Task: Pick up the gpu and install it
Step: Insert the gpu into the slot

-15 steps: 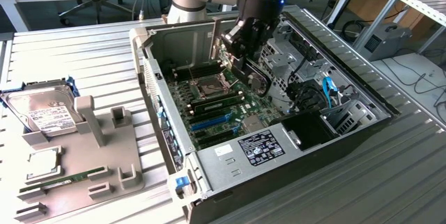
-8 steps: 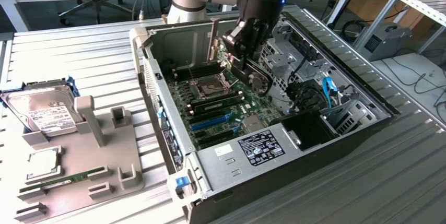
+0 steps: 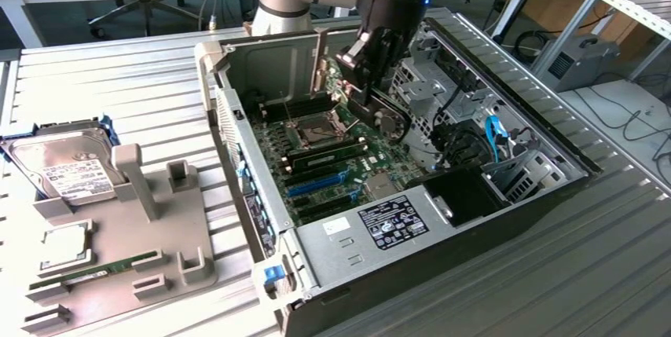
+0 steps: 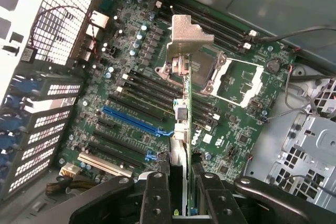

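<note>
My gripper point(image 3: 364, 78) hangs inside the open computer case point(image 3: 545, 195), above the motherboard point(image 3: 346, 156). It is shut on the gpu point(image 3: 384, 119), a green card with a black round fan. In the wrist view the gpu point(image 4: 185, 124) is seen edge-on between the two black fingers point(image 4: 156, 195), with its silver end bracket point(image 4: 187, 35) at the far end. The card hovers over the black expansion slots, close to the blue slot point(image 4: 134, 120) and the empty CPU socket point(image 4: 236, 77). It is lifted clear of the board.
A grey parts fixture point(image 3: 157, 274) at the exterior view's left holds a hard drive point(image 3: 63, 168), a processor point(image 3: 65, 244) and a memory stick point(image 3: 100, 268). Drive cages and cables point(image 3: 493, 141) crowd the case's far side. The rear slot covers point(image 4: 37, 124) line one case wall.
</note>
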`<state>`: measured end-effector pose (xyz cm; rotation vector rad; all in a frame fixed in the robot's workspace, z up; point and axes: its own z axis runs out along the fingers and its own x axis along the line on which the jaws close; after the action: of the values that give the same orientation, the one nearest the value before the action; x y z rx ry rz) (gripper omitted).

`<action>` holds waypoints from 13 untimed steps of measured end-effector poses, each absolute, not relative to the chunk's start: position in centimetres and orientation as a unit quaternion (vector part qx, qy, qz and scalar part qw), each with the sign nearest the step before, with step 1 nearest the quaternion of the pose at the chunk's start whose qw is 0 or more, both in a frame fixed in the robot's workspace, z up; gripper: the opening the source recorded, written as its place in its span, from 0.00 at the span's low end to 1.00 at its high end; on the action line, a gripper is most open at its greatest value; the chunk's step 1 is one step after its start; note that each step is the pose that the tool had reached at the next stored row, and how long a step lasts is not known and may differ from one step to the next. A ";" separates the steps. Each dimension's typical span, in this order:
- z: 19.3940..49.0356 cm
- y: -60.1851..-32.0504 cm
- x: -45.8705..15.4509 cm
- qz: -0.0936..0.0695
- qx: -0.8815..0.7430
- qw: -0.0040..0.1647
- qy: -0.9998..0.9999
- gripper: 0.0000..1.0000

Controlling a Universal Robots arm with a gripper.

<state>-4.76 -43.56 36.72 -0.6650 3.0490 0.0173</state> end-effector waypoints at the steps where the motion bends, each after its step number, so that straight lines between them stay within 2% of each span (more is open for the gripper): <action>1: 36.7 -43.6 -4.8 0.006 -0.215 0.010 0.976 0.26; 13: 36.7 -43.6 -4.8 0.006 -0.244 0.010 0.970 0.26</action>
<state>-4.77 -43.56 36.72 -0.7622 3.0265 0.0183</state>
